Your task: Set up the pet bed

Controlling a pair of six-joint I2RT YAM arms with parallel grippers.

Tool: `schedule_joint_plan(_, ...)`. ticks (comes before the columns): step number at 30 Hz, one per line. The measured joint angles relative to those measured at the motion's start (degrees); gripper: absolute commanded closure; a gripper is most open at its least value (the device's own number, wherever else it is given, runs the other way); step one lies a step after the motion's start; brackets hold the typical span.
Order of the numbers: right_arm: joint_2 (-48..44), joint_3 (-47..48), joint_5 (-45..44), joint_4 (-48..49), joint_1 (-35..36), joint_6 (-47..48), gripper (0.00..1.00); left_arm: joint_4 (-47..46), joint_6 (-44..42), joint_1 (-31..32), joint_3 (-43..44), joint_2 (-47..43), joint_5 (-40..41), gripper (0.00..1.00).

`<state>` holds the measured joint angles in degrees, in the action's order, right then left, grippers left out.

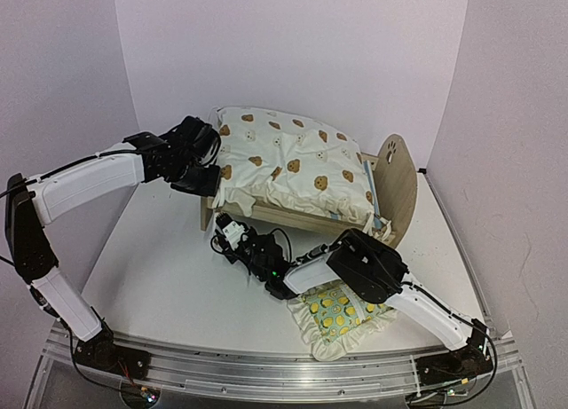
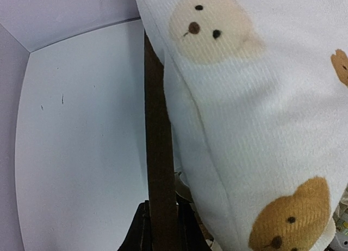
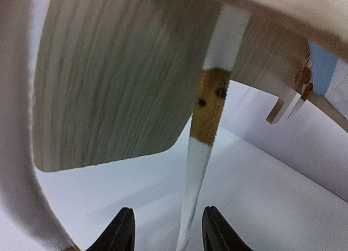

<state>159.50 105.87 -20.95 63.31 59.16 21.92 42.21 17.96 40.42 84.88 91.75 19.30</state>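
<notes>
**Left tool grips the bed's end; right tool stands loose about a tie**

The right arm (image 1: 368, 267) bulks largest at lower centre of the top view, reaching left across the pillow (image 1: 337, 316), which lies flat on the bench (image 1: 169, 276) in front of the bed. The right tool (image 1: 226, 230) sits low at the middle of the frame, just before the bed's front rail. In the right wrist view its fingers (image 3: 122, 232) stand apart at the bottom edge. A white tie (image 3: 209, 106) with a brown patch hangs down between them, and the fingers are released, not pinching it. A wood panel of the bed fills the upper left of that view.

The bed (image 1: 293, 216) stands at upper centre of the top view, its headboard (image 1: 398, 174) with the paw cutout at the right. The cushion (image 1: 293, 165) lies heaped on it, one corner drooping over the left end.

The left tool (image 1: 200, 180) is at that left end. In the left wrist view it is clenched on a dark upright board of the bed, with the cushion pressed against the board's right side.
</notes>
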Motion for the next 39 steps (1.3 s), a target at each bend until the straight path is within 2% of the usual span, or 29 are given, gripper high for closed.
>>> schedule_joint_plan(5,2.22,3.18,-1.17,0.06,0.00,1.47,0.62,0.52,-0.23,0.00,0.29,-0.42,-0.20,1.00)
schedule_joint_plan(17,3.13,4.38,-2.74,1.78,0.02,1.14,0.99,1.37,-0.47,0.00,0.29,-0.95,-0.69,1.00)
schedule_joint_plan(28,-4.58,-13.80,-3.28,7.02,3.67,-1.05,1.00,1.22,-0.34,0.00,-0.05,-0.95,-0.66,1.00)
schedule_joint_plan(39,-11.41,-24.99,-3.86,7.85,8.11,-1.94,1.00,-1.63,1.21,0.00,-4.60,-2.15,-0.99,1.00)
